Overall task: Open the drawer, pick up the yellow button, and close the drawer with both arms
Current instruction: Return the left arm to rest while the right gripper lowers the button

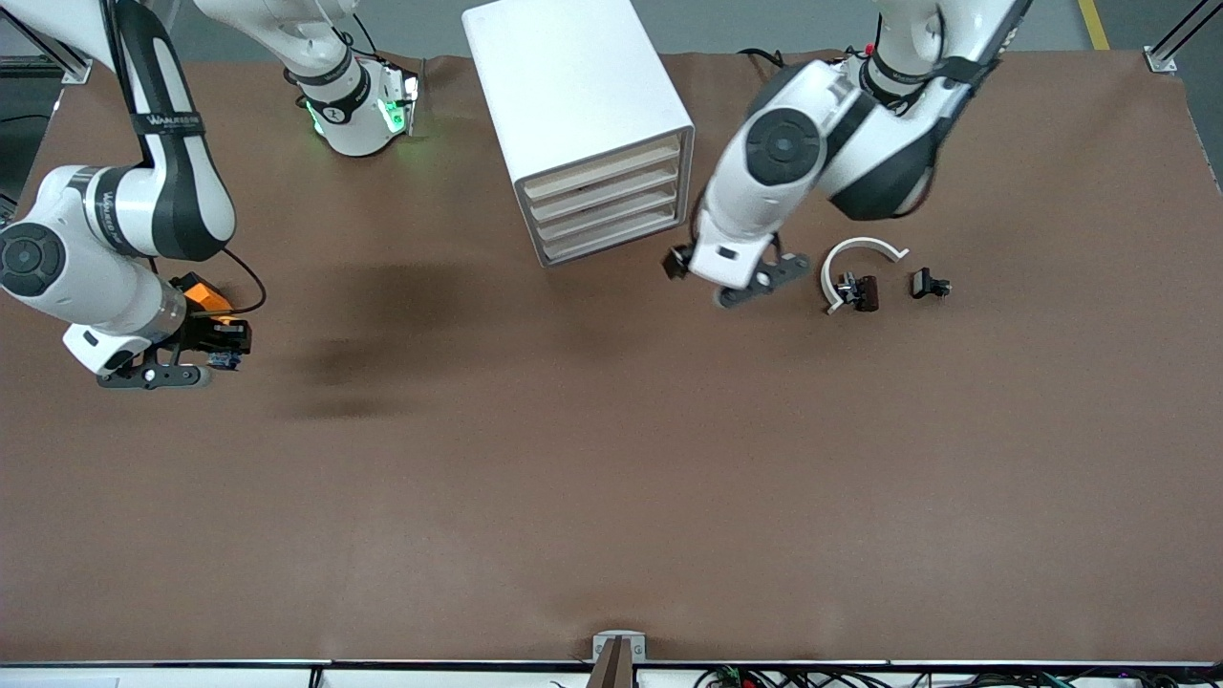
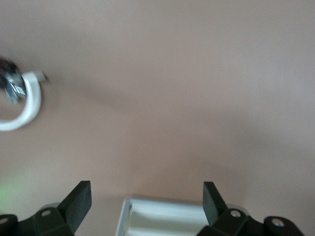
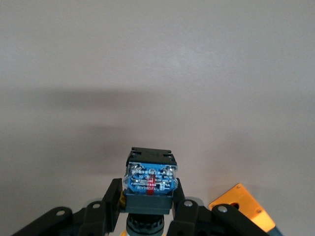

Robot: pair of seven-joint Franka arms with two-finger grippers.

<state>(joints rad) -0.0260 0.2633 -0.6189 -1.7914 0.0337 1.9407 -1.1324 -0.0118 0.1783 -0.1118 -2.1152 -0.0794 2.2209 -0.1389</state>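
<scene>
The white drawer cabinet stands toward the arms' bases, with all its drawers shut. My right gripper is well above the table at the right arm's end. It is shut on the button, whose black-and-blue body shows between the fingers. My left gripper hangs open just beside the cabinet's front corner, with nothing between its fingers.
An orange square block lies on the table right by my right gripper. A white curved piece and two small black clip pieces lie toward the left arm's end.
</scene>
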